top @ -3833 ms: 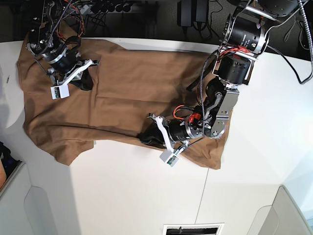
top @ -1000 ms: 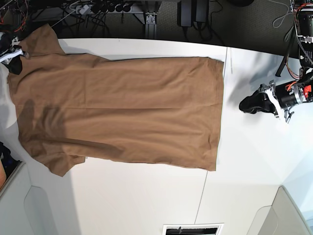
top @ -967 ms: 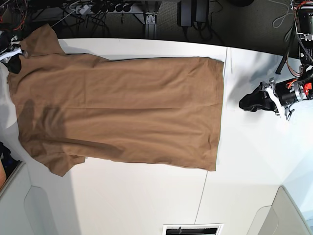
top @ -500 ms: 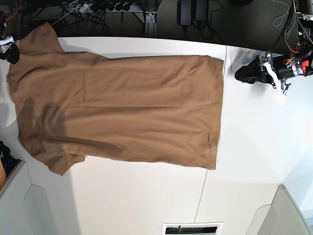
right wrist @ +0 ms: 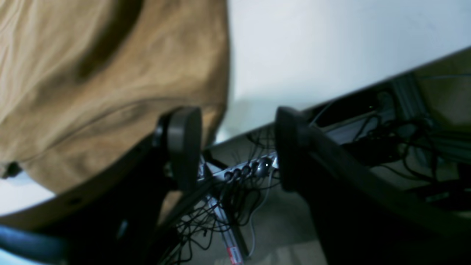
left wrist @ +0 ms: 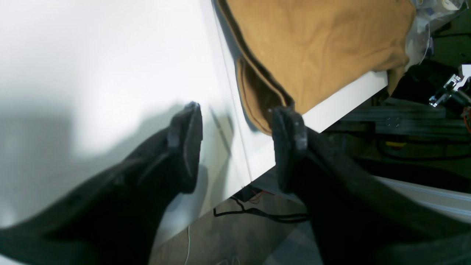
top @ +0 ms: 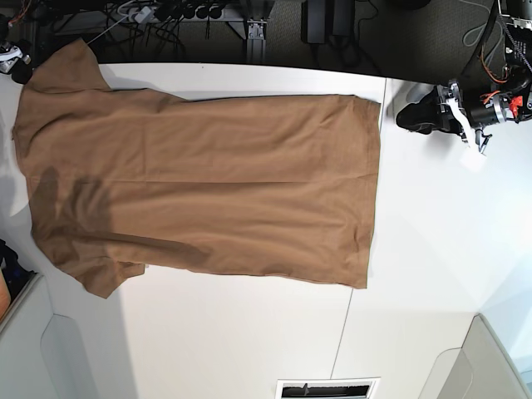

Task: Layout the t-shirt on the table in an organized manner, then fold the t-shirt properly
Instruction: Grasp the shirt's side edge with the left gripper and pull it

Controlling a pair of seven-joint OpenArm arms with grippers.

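The tan t-shirt [top: 208, 183] lies spread flat on the white table [top: 432, 249], neck end to the left and hem to the right. One sleeve [top: 71, 66] reaches the far edge. My left gripper [top: 416, 115] hovers open just right of the hem's far corner; in the left wrist view its fingers [left wrist: 237, 110] hold nothing, and the shirt's corner [left wrist: 312, 48] lies beyond them. My right gripper [top: 17, 68] sits at the far left corner beside that sleeve. Seen from the right wrist, it [right wrist: 235, 117] is open and empty over the t-shirt's edge [right wrist: 92, 92].
A thin dark seam [top: 345, 332] crosses the table right of the shirt. Cables and a power strip [top: 166, 12] lie beyond the far edge. Grey bins stand at the near left [top: 50, 349] and near right [top: 490, 357] corners. A vent [top: 328, 389] sits at the front.
Earlier both grippers were down on the rumpled shirt; it now lies flat. Over the last second the left gripper rose toward the far edge and opened, and the right gripper let go and drew back.
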